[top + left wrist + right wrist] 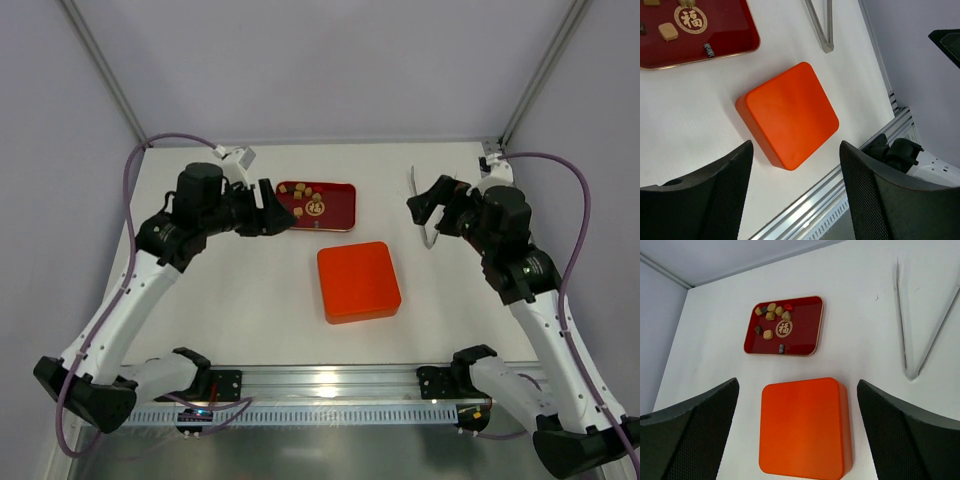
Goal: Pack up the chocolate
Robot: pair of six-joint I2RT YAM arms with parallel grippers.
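The chocolate lies in a red tray at the far middle of the table. Most of the pieces, tan and dark brown, are bunched in the tray's far left part. The bunch runs left to right along the far rim, in line with the tray's long side. Two more pieces sit just nearer, left of a gold emblem at the tray's centre. A small striped piece lies near the front rim, its length running near to far. The other pieces are too small to show which way they point.

An orange box stands nearer than the tray and apart from it, with its lid on and turned slightly from square with the table. Tweezers lie to the right, joined end toward the near side and tips toward the far edge.

The left gripper hangs at the tray's left end, jaws apart with nothing between them. The right gripper hangs over the tweezers, jaws spread wide and also holding nothing.
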